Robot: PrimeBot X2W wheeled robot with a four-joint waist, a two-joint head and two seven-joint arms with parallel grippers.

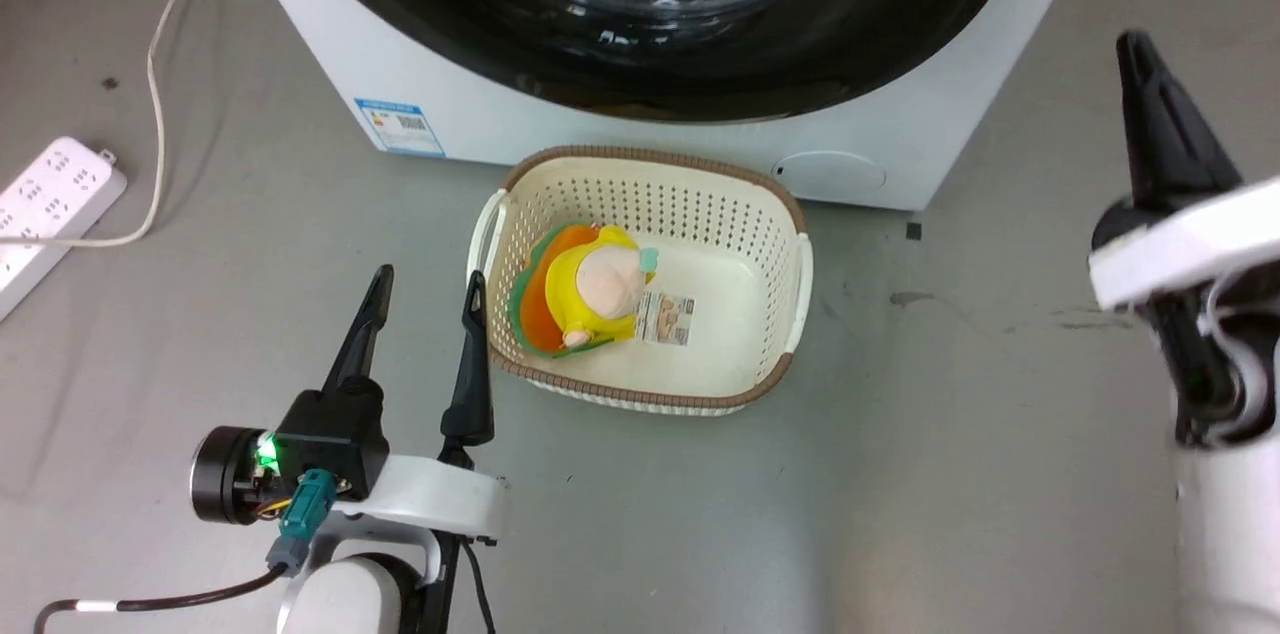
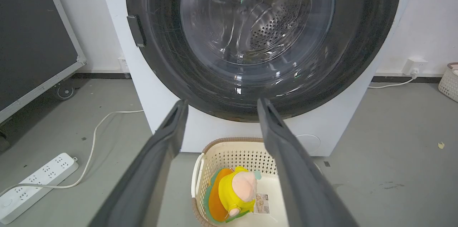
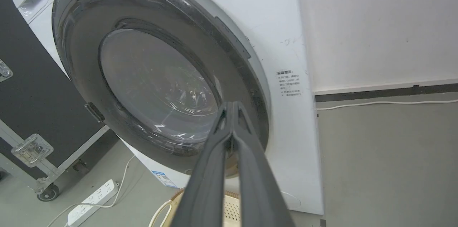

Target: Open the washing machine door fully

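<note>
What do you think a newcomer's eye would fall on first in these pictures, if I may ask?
Most likely the huge glossy black washing machine door, which looks closed on the white washing machine. Next comes the cream basket on the floor just in front of it, holding a yellow and orange plush toy. The left gripper stands open beside the basket.

The washing machine door (image 2: 257,40), at the top of the left wrist view, is a glossy black ring round clear, shiny glass. Behind the glass the drum (image 2: 275,30) looks like shiny metal with holes. The washing machine (image 1: 480,104) is smooth and white. Lower down, the basket (image 1: 700,204) is cream plastic, the plush toy (image 1: 600,289) soft cloth, the floor (image 1: 900,474) dull grey
</note>
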